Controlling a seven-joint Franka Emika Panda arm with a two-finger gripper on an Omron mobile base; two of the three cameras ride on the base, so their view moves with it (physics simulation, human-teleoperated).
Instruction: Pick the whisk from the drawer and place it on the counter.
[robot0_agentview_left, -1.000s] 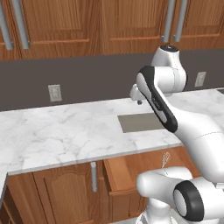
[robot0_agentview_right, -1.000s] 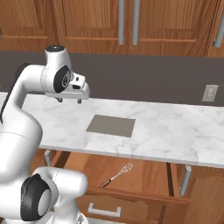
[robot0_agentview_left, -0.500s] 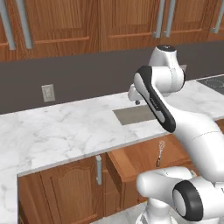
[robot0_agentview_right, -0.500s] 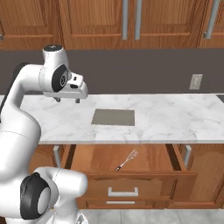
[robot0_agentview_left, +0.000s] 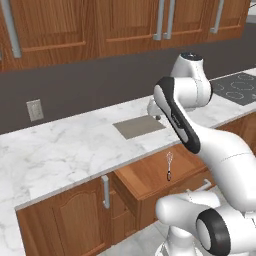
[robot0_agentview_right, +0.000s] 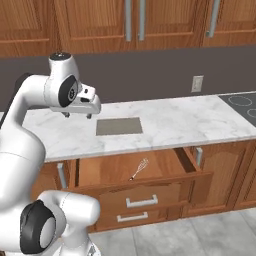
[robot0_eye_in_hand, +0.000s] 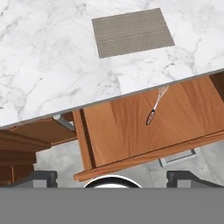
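The whisk (robot0_agentview_right: 139, 169) (robot0_agentview_left: 169, 165) (robot0_eye_in_hand: 155, 105) lies flat on the floor of the open drawer (robot0_agentview_right: 107, 172) (robot0_agentview_left: 145, 175) (robot0_eye_in_hand: 118, 131), wire head toward the counter. The white marble counter (robot0_agentview_right: 175, 125) (robot0_agentview_left: 65, 150) (robot0_eye_in_hand: 52, 78) runs above the drawer and carries a flat grey inset (robot0_agentview_right: 119, 126) (robot0_agentview_left: 139, 126) (robot0_eye_in_hand: 132, 32). My gripper (robot0_agentview_right: 77, 114) (robot0_agentview_left: 155, 115) (robot0_eye_in_hand: 112, 177) hangs above the counter's left part, well above and behind the whisk. It is open, its fingertips (robot0_eye_in_hand: 41, 177) wide apart with nothing between them.
A black cooktop (robot0_agentview_right: 242, 102) (robot0_agentview_left: 235, 87) sits at the counter's right end. Wall outlets (robot0_agentview_right: 198, 83) (robot0_agentview_left: 34, 110) are on the dark backsplash, with wooden upper cabinets (robot0_agentview_right: 135, 20) above. Lower cabinet doors (robot0_agentview_left: 60, 220) flank the drawer. My own arm (robot0_agentview_left: 177, 120) stands beside the inset.
The whole scene has slid left in both base views, so the base has moved; the open drawer and whisk now sit nearer the middle. The arm keeps its pose and the gripper stays open.
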